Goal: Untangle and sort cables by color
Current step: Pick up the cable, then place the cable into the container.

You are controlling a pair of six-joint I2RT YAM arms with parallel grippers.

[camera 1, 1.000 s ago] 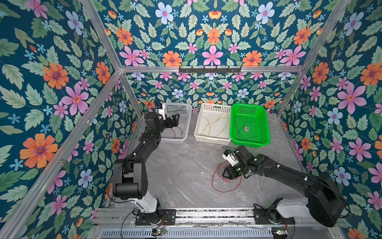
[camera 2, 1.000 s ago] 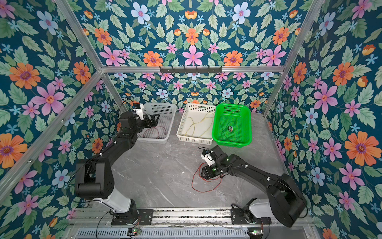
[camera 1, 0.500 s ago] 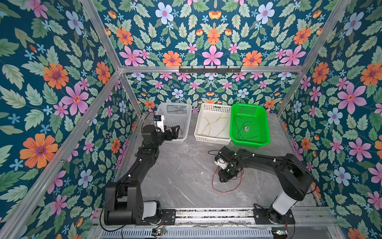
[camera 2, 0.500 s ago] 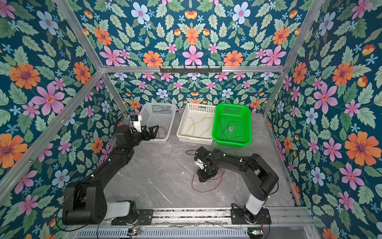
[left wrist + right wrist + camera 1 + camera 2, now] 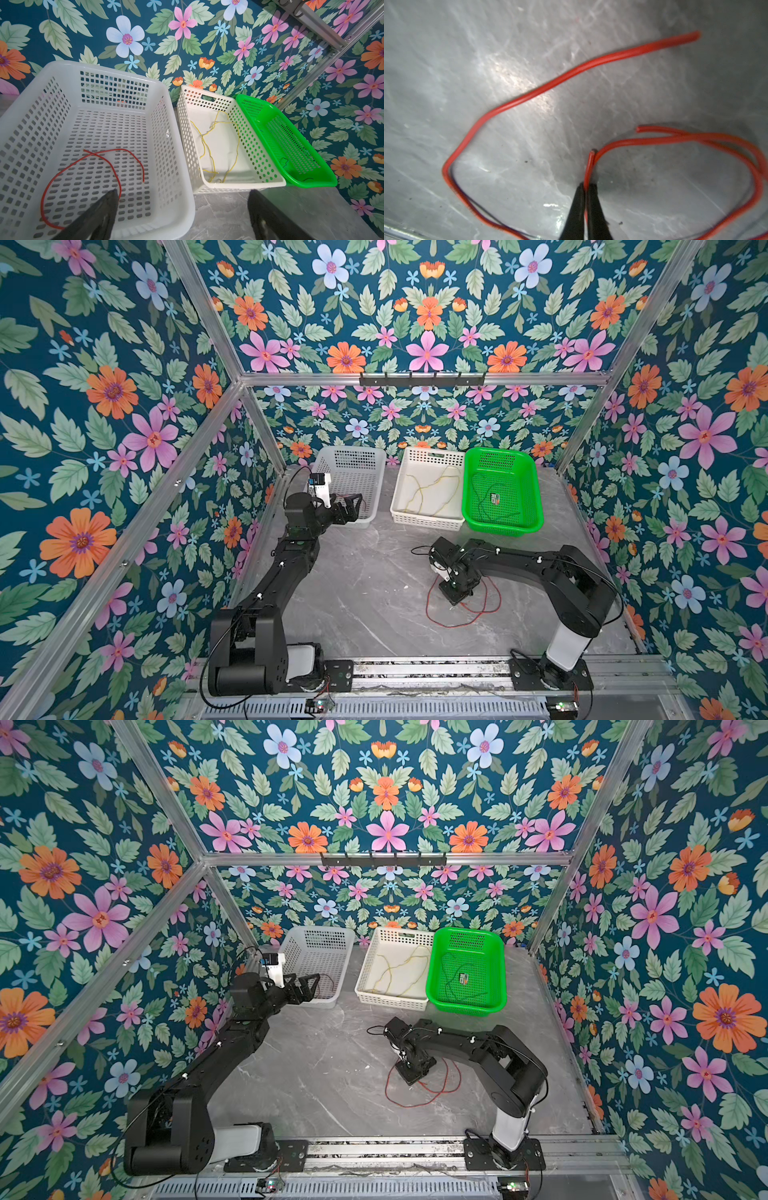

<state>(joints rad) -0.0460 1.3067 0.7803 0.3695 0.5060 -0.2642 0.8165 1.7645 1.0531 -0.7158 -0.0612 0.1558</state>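
Glossy red cable [image 5: 542, 89], polished stone-look tabletop [image 5: 488, 52], perforated plastic basket [image 5: 104, 67].

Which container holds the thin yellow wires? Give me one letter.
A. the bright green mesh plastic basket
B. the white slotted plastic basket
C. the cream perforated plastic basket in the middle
C: the thin yellow wires lie inside the cream perforated plastic basket, while the white slotted plastic basket beside it holds a thin red wire.
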